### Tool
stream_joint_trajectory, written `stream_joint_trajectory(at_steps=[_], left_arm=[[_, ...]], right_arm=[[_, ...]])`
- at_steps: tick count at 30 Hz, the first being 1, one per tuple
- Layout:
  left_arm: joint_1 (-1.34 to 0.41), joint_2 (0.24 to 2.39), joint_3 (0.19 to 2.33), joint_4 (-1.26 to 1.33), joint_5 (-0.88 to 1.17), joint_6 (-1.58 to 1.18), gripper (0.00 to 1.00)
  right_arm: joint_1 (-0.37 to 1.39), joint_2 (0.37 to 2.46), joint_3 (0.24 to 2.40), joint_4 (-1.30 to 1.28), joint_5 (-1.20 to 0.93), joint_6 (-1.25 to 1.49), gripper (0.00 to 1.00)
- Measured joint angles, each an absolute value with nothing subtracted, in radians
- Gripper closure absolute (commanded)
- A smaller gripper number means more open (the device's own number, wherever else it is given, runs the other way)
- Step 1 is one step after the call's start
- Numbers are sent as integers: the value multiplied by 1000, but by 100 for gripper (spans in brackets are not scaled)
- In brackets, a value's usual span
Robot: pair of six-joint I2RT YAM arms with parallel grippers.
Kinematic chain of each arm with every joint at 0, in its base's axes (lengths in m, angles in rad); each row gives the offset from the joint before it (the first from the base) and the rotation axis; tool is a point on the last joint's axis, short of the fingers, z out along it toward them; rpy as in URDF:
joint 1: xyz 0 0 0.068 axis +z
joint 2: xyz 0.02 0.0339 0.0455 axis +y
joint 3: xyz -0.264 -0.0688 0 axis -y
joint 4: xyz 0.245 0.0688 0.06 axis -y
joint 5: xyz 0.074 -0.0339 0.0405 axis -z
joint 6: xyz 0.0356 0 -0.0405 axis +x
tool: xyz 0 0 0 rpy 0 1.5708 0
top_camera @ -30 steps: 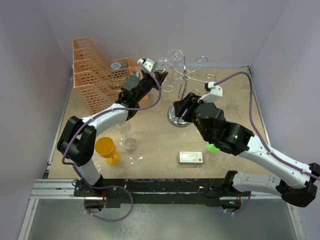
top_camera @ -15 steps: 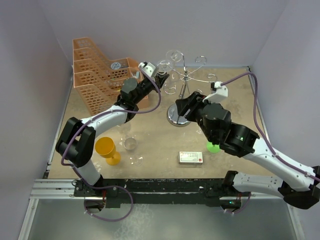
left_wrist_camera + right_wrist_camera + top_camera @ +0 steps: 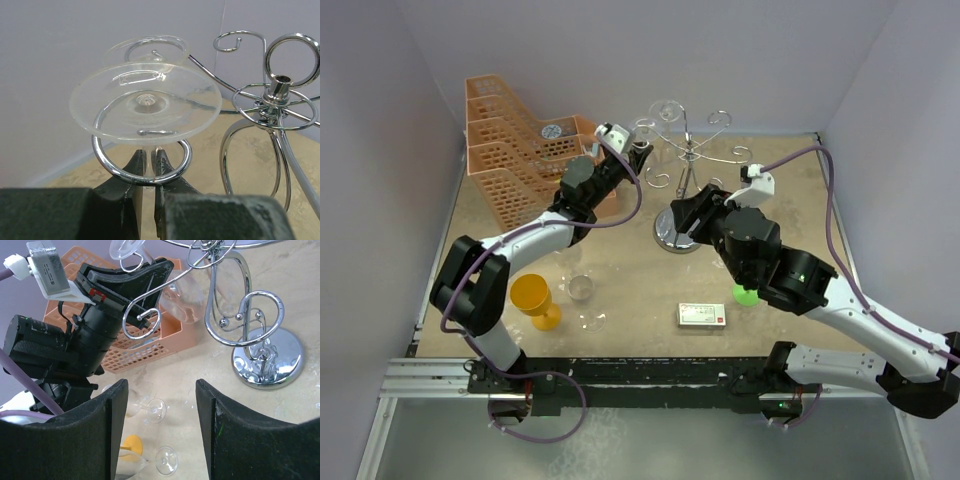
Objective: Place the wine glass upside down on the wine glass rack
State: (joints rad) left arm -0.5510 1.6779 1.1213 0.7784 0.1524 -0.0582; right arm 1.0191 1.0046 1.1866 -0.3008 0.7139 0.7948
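Left arm at the rack (one wine glass (image 3: 145, 102))

table (image 3: 640, 285): rack (image 3: 672, 240) | orange basket (image 3: 505, 150) | yellow goblet (image 3: 533, 297) | small box (image 3: 701, 315)

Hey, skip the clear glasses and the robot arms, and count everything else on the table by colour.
Orange: 1, basket
Yellow: 1, goblet
Green: 1, small object
White: 1, box
Chrome: 1, wine glass rack
Total: 5
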Motion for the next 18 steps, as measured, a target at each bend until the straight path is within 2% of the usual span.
stream_joint_trajectory(at_steps=[18], left_arm=[[-550,1614,1122,667,107,101,100]], right_arm=[[1019,1002,1183,-300,714,795,41]])
